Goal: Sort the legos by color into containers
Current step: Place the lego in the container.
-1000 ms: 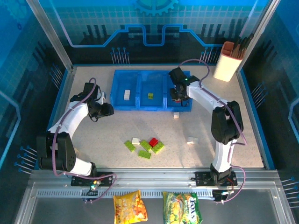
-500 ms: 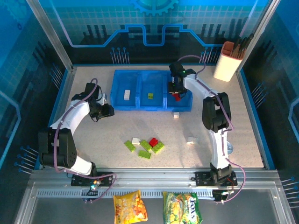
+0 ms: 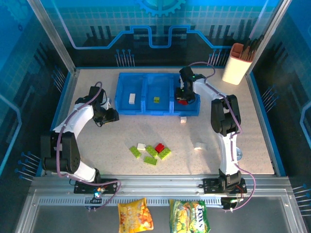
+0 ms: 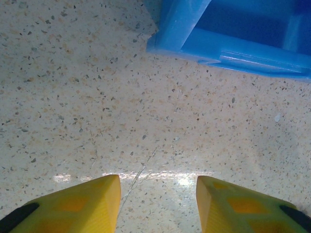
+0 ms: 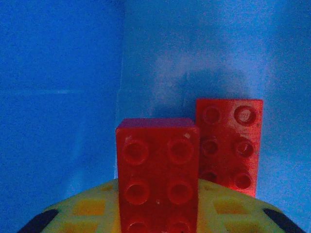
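The red brick point(image 5: 158, 174) was pinched dead centre in the right jaws, long axis running up the wrist frame, low inside the right-hand compartment of the blue tray point(image 3: 146, 111). A second red brick point(image 5: 228, 145) lay parallel just to its right. The left jaws sat slightly apart, empty, over the counter point(image 4: 97, 97) by the tray's left corner.

Legible text: practically none.
- Green foil snack bag point(image 3: 189, 216), well below translucent blue three-compartment plastic tray point(image 3: 146, 110), past front rail: white brand lettering on front, too small to read with confidence.
- Yellow foil snack bag point(image 3: 135, 215), same row, further left below tray: printed artwork, no legible words.
- Back wall panel beyond tray: gear emblem point(image 3: 163, 5) plus circuit-line graphics, no letters or numbers.
- Red plastic brick point(image 5: 158, 174) inside tray, right wrist view: stud tops too blurred for any logo.
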Controlling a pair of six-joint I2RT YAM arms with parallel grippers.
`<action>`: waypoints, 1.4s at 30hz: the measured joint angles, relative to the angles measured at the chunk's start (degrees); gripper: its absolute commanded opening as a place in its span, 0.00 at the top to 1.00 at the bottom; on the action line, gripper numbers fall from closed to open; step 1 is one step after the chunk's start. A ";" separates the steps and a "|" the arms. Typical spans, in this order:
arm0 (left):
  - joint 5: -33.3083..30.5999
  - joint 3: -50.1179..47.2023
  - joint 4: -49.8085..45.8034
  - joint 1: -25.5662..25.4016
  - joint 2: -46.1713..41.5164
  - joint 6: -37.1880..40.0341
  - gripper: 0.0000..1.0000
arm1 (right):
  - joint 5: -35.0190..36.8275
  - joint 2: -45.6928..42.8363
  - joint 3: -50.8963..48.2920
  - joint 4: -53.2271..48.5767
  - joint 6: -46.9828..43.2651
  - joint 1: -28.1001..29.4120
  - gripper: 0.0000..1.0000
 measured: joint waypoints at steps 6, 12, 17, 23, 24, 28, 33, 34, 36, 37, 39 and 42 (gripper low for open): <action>-0.04 0.00 0.00 0.00 0.00 0.00 0.54 | -0.31 0.00 -0.70 0.44 0.15 -0.04 0.62; -0.04 0.00 0.00 0.00 0.00 0.00 0.54 | -0.28 0.00 -0.79 0.61 0.15 -0.07 0.58; -0.04 0.00 0.00 0.00 0.00 0.00 0.54 | -0.26 -0.02 -0.79 0.63 0.15 -0.07 0.57; -0.02 0.00 0.00 0.00 0.00 0.00 0.54 | -0.09 -0.20 -0.81 0.55 0.15 -0.07 0.57; -0.02 0.00 0.00 0.00 0.00 0.00 0.54 | -0.07 -0.33 -0.83 0.48 0.17 -0.07 0.57; 0.00 -0.02 0.00 0.00 0.00 -0.02 0.54 | 0.20 -2.08 -1.90 0.33 0.15 -0.04 0.57; 0.07 0.00 0.00 0.00 -0.02 -0.02 0.54 | 1.22 -5.79 -3.93 -0.07 0.13 -0.02 0.57; 0.13 0.00 0.00 0.00 -0.02 -0.02 0.54 | 1.42 -6.64 -4.66 -0.04 0.15 0.00 0.57; 0.17 0.00 0.02 0.00 -0.02 -0.02 0.54 | 1.84 -8.50 -6.34 -0.17 0.15 0.11 0.57; 0.17 0.00 0.02 0.00 -0.02 -0.02 0.54 | 2.05 -9.42 -7.21 -0.20 0.15 0.26 0.57; 0.20 0.00 0.00 0.00 -0.13 -0.02 0.54 | 2.78 -11.23 -9.14 -0.26 0.15 0.61 0.57; 0.24 0.00 0.02 0.00 -0.55 -0.02 0.54 | 3.63 -14.51 -12.52 -0.50 0.17 1.57 0.57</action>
